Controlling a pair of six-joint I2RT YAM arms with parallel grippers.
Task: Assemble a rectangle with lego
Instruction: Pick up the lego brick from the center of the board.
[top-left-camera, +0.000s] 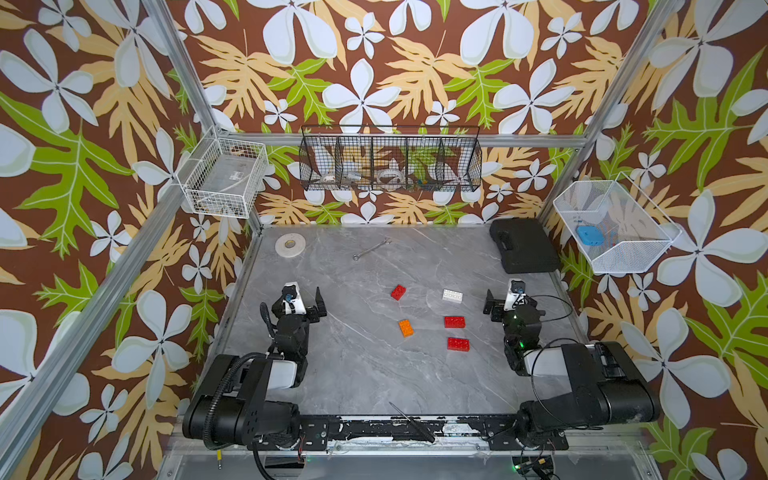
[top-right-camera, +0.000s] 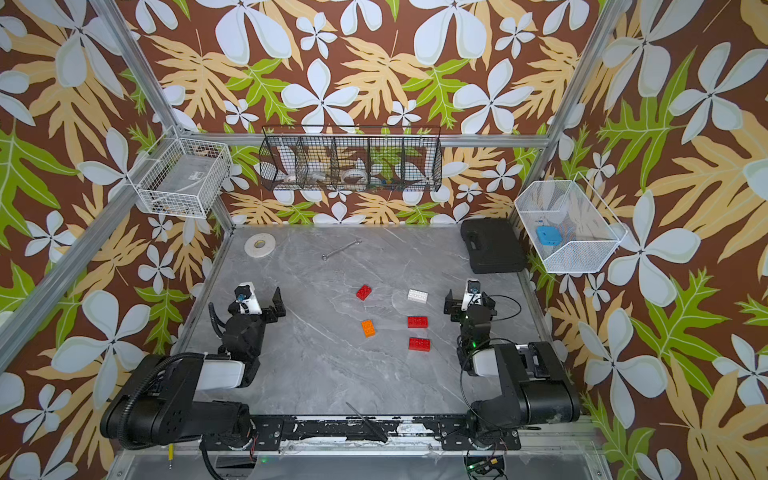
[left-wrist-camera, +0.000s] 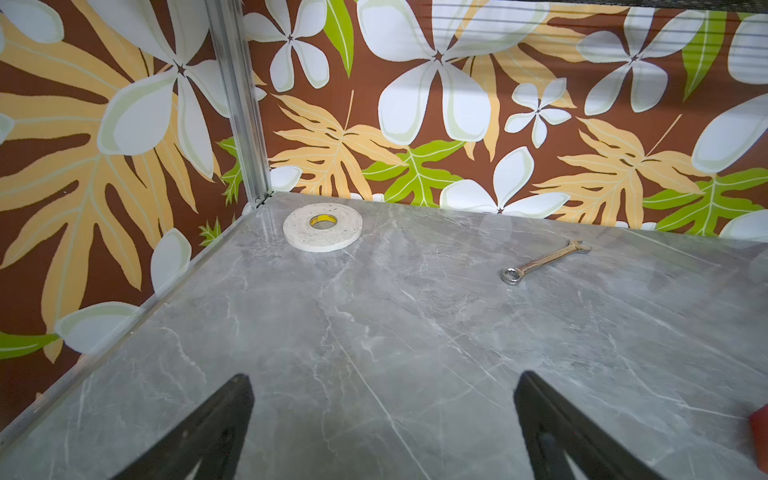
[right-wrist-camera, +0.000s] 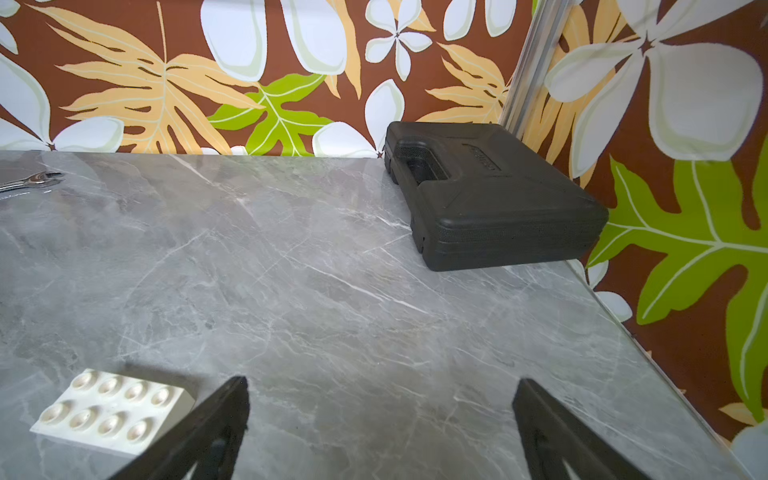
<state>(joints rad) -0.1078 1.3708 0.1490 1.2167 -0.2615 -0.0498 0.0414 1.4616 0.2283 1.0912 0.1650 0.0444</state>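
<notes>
The lego lies loose on the grey marble table in both top views. There are three red bricks (top-left-camera: 398, 292) (top-left-camera: 454, 321) (top-left-camera: 458, 344), an orange brick (top-left-camera: 405, 327) and a white brick (top-left-camera: 452, 296). All lie apart, and no rectangle is in view. My left gripper (top-left-camera: 306, 300) stands open at the left of the bricks, with bare table between its fingers (left-wrist-camera: 384, 376). My right gripper (top-left-camera: 509, 301) stands open at the right. In the right wrist view (right-wrist-camera: 381, 381) the white brick (right-wrist-camera: 112, 409) lies just beside one fingertip, outside the jaws.
A tape roll (top-left-camera: 289, 246) and a wrench (top-left-camera: 372, 249) lie near the back wall. A black case (top-left-camera: 525, 245) fills the back right corner. A thin black tool (top-left-camera: 411, 422) lies across the front rail. Wire baskets (top-left-camera: 390, 160) hang on the walls.
</notes>
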